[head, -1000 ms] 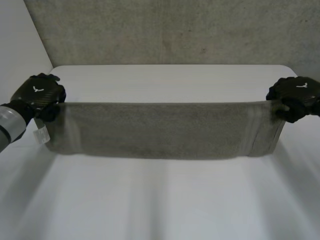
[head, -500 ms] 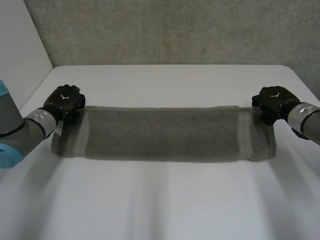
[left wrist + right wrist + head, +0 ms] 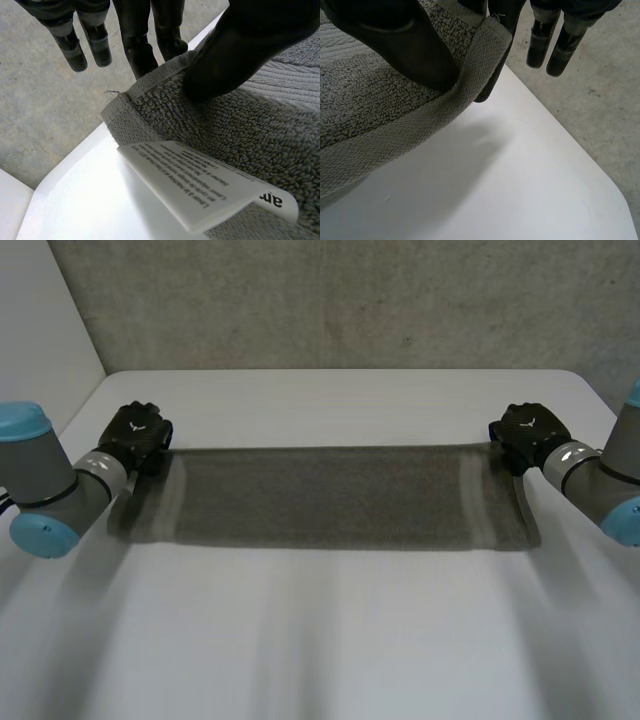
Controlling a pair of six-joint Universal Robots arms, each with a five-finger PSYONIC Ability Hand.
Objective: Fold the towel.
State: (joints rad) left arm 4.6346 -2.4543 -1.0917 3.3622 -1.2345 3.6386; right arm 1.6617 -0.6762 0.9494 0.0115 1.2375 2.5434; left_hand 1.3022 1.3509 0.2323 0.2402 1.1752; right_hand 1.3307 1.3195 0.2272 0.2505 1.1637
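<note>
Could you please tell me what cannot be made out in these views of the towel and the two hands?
1. Head view: the backs of the left hand and right hand hide how each holds its far corner of the towel.
2. Left wrist view: the label's print is too small to read.
3. Right wrist view: the towel's corner covers part of the fingers behind it.

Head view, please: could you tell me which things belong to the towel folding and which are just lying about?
Job in hand: towel, stretched out on the table; left hand, pinching one far corner; right hand, pinching the other far corner.
Just there: white table underneath; concrete wall behind.
</note>
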